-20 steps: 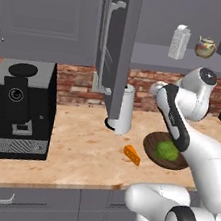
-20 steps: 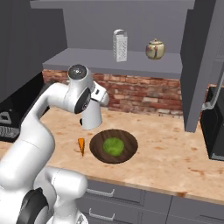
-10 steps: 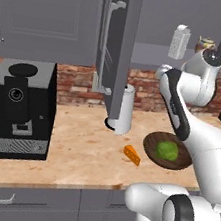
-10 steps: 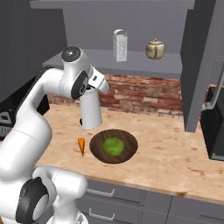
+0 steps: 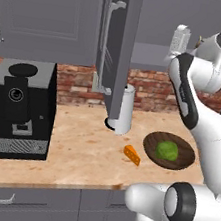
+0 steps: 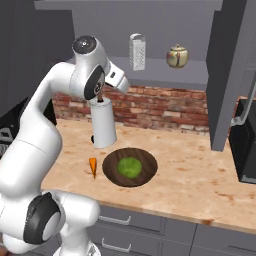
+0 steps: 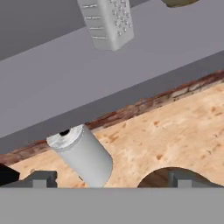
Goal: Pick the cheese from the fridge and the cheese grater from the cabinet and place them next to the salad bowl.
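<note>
Cheese grater [image 6: 137,51] upright on open cabinet shelf [image 6: 165,78], teapot [image 6: 177,56] beside it. Cheese [image 5: 132,155] on counter [image 5: 75,152], just beside salad bowl [image 5: 169,151]. White cylinder [image 6: 103,123] behind bowl. Gripper [image 7: 109,180] raised in front of shelf, fingers spread wide, holding nothing.

On the pale wooden worktop [image 6: 200,175], the wide dark brown salad bowl [image 6: 130,167] sits near the front edge. The small orange cheese wedge [image 6: 93,166] lies just beside it at nine o'clock. The tall white cylinder [image 6: 103,124] stands behind, at eleven o'clock. The light-grey metal box grater [image 6: 136,52] stands on the grey cabinet shelf [image 6: 165,75] above, the round gold teapot [image 6: 177,56] at its three o'clock.
</note>
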